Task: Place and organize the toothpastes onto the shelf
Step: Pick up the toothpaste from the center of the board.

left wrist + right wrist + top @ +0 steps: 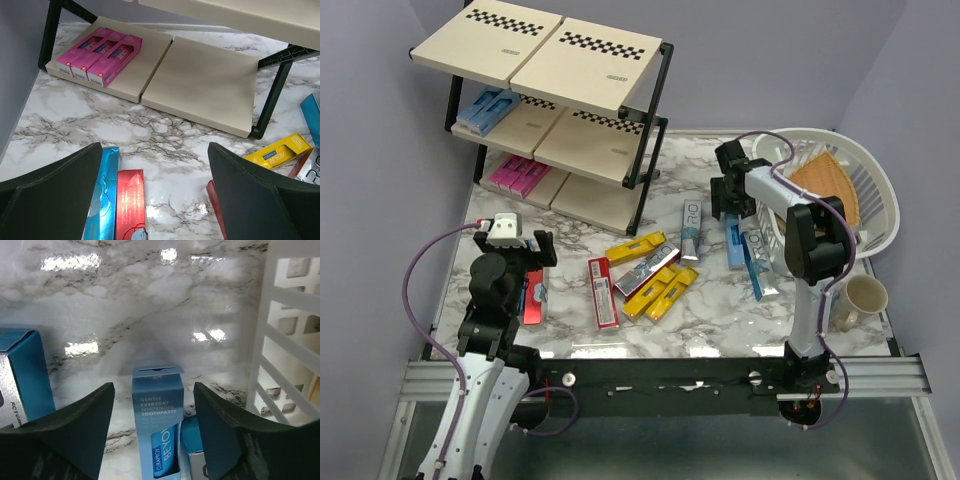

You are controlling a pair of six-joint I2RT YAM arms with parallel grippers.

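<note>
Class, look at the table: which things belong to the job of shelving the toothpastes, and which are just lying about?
Job: shelf; loose toothpaste boxes; pink boxes on its bottom tier; blue boxes on its middle tier.
Lying about: white basket; wooden board inside it; mug.

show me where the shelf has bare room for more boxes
Bottom tier's right board, beside the pink boxes, is bare; so are both top boards. Mid-table is crowded with loose boxes.
</note>
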